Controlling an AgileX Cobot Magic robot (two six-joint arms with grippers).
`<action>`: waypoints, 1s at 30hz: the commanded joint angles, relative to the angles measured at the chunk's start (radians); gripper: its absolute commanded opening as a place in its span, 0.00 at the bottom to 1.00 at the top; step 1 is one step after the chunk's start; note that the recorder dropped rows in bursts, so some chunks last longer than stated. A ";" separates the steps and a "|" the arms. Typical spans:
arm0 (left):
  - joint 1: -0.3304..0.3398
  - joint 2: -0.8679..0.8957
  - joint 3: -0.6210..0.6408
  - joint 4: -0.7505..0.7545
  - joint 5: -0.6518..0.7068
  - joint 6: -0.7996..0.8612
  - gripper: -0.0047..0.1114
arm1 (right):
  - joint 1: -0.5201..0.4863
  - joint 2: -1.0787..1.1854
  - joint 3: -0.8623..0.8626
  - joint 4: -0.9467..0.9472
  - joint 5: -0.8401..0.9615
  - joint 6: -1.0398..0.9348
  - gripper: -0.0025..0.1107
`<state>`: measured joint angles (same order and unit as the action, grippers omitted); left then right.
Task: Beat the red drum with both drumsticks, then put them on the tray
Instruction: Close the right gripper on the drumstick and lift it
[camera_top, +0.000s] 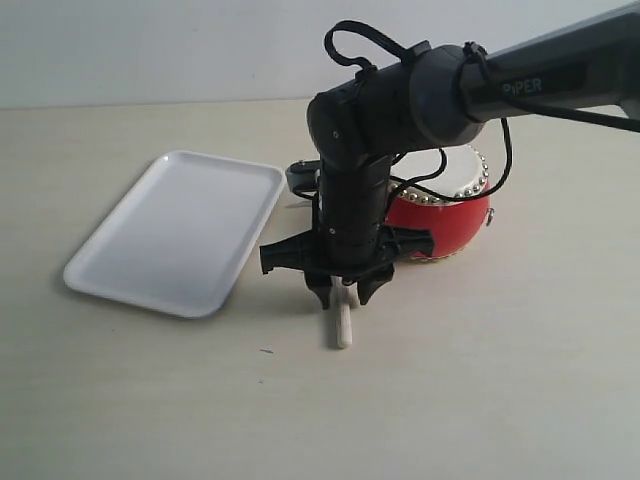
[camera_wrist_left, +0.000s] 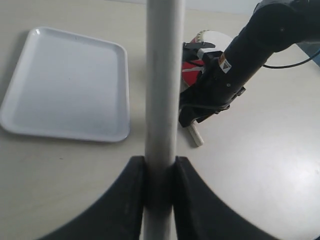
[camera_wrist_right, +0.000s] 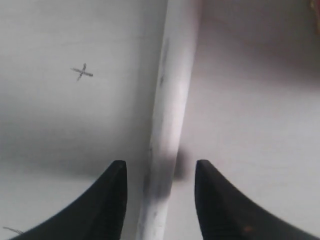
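You have soft, even, fairly bright light in all 3 views, slightly washed out on the pale table (camera_top: 500, 400). Shadows are faint: a weak patch lies under the right gripper (camera_top: 343, 298). The tray (camera_top: 180, 230) carries a dull sheen. In the left wrist view the drumstick (camera_wrist_left: 162, 100) is blurred. The right wrist view is hazy throughout.

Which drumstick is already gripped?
The drumstick in the left gripper, whose jaws are shut on it. The other drumstick lies on the table beside the red drum, between the right gripper's open fingers, unclamped.
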<state>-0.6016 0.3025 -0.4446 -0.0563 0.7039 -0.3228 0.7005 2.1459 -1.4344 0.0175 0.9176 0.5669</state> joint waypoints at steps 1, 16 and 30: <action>-0.008 0.001 0.002 -0.004 -0.018 0.004 0.04 | 0.003 0.002 -0.011 -0.028 0.006 0.019 0.40; -0.008 0.001 0.002 -0.004 -0.026 0.004 0.04 | 0.003 0.015 -0.011 -0.026 0.010 0.037 0.33; -0.008 0.053 -0.021 0.000 0.008 0.056 0.04 | 0.003 -0.133 -0.011 0.099 -0.007 -0.134 0.02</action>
<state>-0.6016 0.3159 -0.4465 -0.0563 0.6986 -0.2855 0.7005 2.0819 -1.4361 0.0906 0.9172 0.5009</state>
